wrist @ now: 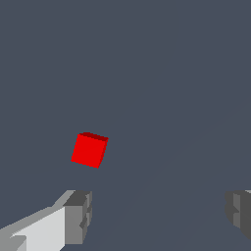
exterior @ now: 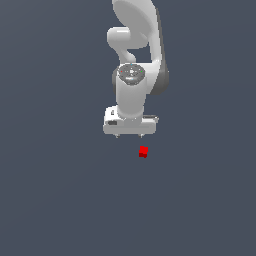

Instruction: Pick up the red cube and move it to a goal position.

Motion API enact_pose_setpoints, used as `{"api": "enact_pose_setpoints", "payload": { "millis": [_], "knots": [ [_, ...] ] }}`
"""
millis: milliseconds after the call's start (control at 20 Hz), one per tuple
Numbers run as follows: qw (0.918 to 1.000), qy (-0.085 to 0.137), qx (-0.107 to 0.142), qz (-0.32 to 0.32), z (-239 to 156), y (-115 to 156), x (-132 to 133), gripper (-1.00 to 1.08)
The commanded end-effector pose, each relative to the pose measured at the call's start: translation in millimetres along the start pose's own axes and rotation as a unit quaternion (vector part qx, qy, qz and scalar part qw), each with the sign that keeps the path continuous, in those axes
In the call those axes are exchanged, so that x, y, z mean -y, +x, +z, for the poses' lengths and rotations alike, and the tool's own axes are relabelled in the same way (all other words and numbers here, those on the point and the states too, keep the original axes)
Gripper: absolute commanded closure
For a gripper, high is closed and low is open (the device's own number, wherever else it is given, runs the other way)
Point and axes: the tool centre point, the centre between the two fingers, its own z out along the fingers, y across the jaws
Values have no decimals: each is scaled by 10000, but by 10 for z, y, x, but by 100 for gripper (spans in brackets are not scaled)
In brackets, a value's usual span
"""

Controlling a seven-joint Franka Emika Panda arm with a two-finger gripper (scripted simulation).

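Observation:
The red cube [exterior: 143,152] is a tiny bright red block on the plain grey floor, just below and slightly to the exterior view's right of the white gripper [exterior: 129,135]. The gripper points down, with its two short fingertips wide apart and nothing between them. In the wrist view the red cube [wrist: 89,150] lies apart from the fingers, beyond the tip of one grey finger pad [wrist: 78,216]; the other pad [wrist: 239,212] shows at the frame's edge. The gripper [wrist: 158,215] is open and empty.
The white arm [exterior: 134,45] rises behind the gripper towards the top of the exterior view. The flat dark grey floor [exterior: 60,190] spreads all around. No goal marker shows in either view.

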Motion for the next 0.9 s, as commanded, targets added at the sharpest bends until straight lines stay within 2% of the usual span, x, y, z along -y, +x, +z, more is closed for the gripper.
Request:
{"api": "enact_pose_setpoints", "payload": {
  "millis": [0,400,850],
  "knots": [
    [10000,0,0,0,0,0,0,-92],
    [9999,10,-17,165,159,-8,88,-92],
    [9972,45,-76,738,715,-1,398,-92]
  ]
}}
